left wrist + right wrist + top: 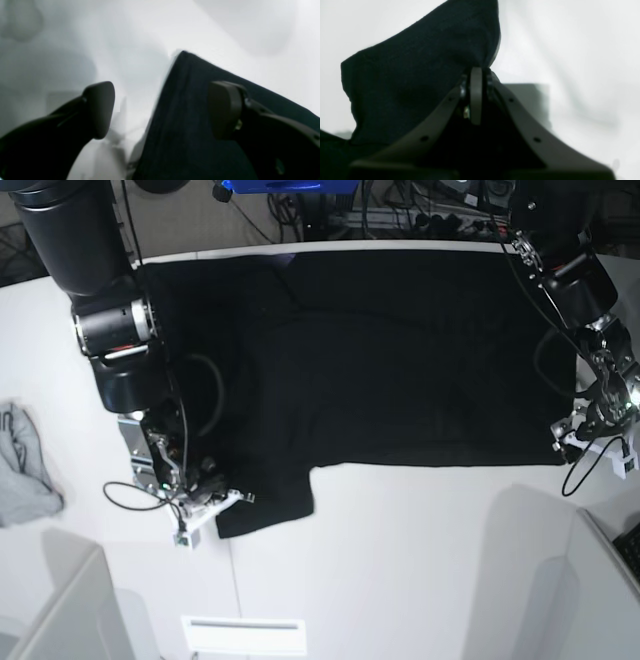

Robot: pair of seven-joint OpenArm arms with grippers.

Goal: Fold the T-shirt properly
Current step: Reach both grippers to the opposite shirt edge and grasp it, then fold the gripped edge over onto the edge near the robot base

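The black T-shirt (400, 350) lies spread flat on the white table (420, 560), plain side up. My right gripper (215, 502) is at the sleeve on the shirt's near left. In the right wrist view it (476, 73) is shut on a fold of the black fabric (420, 75), which rises above the jaws. My left gripper (568, 442) is at the shirt's near right corner. In the left wrist view it (162, 110) is open, with the shirt's corner (187, 112) lying between the fingers, close to the right fingertip (223, 110).
A small light-grey cloth (25, 465) lies at the table's left edge. Cables and equipment run along the far edge behind the shirt. Bare white table spreads in front of the shirt's hem.
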